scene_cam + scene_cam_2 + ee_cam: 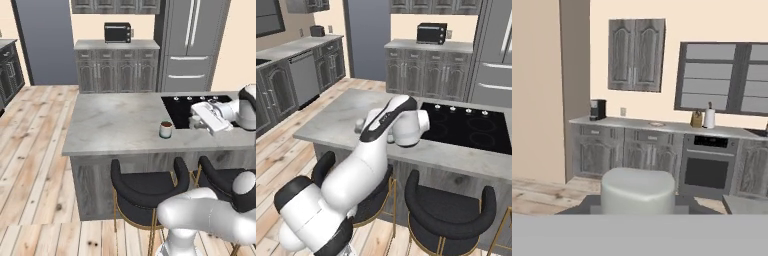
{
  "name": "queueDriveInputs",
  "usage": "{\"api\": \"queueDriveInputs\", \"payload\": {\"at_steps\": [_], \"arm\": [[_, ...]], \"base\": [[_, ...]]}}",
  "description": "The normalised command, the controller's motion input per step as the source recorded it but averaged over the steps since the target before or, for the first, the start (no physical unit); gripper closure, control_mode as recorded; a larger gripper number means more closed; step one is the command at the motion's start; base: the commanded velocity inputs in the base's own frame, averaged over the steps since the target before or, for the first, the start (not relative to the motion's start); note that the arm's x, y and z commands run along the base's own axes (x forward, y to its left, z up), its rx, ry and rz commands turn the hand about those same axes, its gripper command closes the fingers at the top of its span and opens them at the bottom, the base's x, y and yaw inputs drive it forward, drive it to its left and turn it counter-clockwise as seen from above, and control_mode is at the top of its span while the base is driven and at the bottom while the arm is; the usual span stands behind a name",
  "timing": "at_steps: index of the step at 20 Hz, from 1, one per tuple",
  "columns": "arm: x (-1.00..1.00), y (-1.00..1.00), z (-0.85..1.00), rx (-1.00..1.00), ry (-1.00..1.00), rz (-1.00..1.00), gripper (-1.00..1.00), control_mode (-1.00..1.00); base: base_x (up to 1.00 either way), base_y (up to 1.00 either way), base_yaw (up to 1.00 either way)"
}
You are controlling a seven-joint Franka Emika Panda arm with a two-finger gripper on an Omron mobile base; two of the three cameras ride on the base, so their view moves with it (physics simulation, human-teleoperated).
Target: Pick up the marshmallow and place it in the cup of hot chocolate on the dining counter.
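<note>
Marble dining counter (pixel 115 120): marshmallow (pixel 638 191) pinched between jaws, near cup (pixel 165 129).

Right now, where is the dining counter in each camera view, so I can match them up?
Left base view: the dining counter spans the middle of the picture.
Right base view: it crosses the middle, partly behind the arm.
Hand view: the pale slab corner at the lower right edge, right of the marshmallow, may be it; I cannot tell.
Shared landmark: the black cooktop, inset at the counter's right end in both base views.
</note>
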Motion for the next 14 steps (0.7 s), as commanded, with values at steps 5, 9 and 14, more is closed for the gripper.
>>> {"api": "queueDriveInputs", "payload": {"at_steps": [5, 9, 14], "arm": [[0.77, -0.31, -0.02, 0.0, 0.08, 0.0, 1.0, -1.0], [0.66, -0.16, -0.09, 0.0, 0.04, 0.0, 1.0, -1.0], [0.48, 0.0, -0.19, -0.04, 0.01, 0.0, 1.0, -1.0]], "base": [[0.0, 0.0, 0.0], [0.0, 0.0, 0.0], [0.0, 0.0, 0.0]]}}
